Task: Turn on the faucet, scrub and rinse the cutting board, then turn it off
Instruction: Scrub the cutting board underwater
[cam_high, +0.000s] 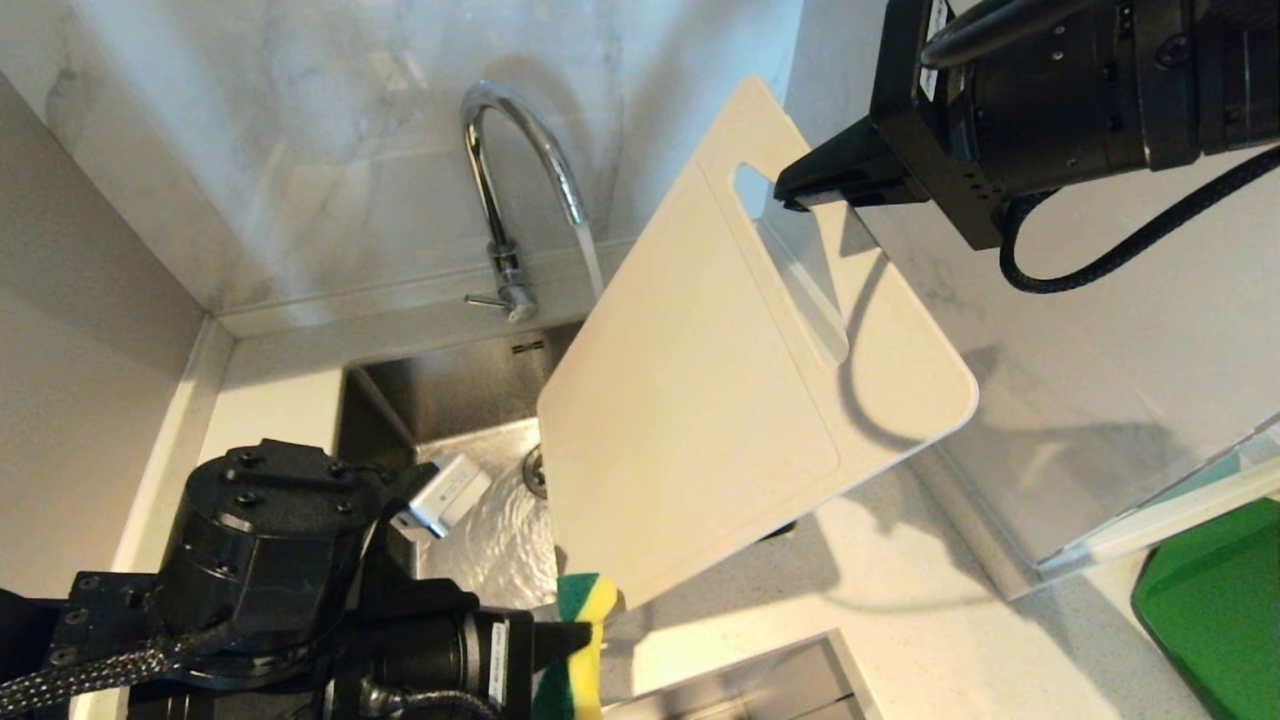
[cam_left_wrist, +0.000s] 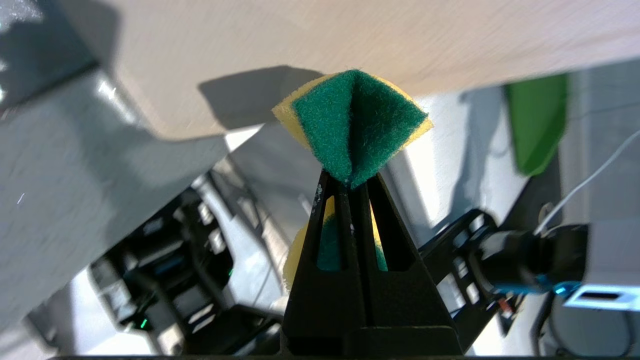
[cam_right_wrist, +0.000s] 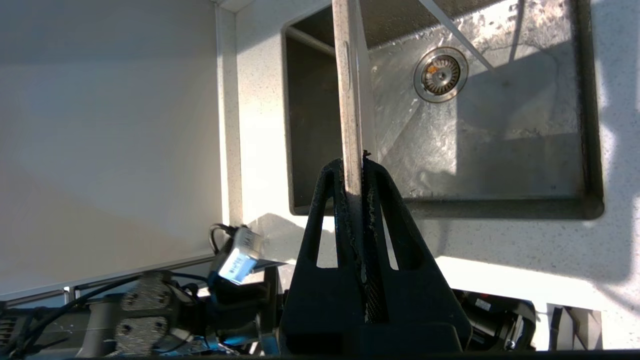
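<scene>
Right gripper (cam_right_wrist: 354, 165) clamps cutting board (cam_high: 700, 400) over sink (cam_right_wrist: 500, 150); left gripper (cam_left_wrist: 348, 182) pinches sponge (cam_left_wrist: 352, 125); water pooling in basin.

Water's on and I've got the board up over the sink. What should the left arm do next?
Probably press the sponge onto the board and start scrubbing. The left claw is shut on the sponge just below the board's lower edge, the right claw holds the board tilted over the sink, and the faucet is running.
</scene>
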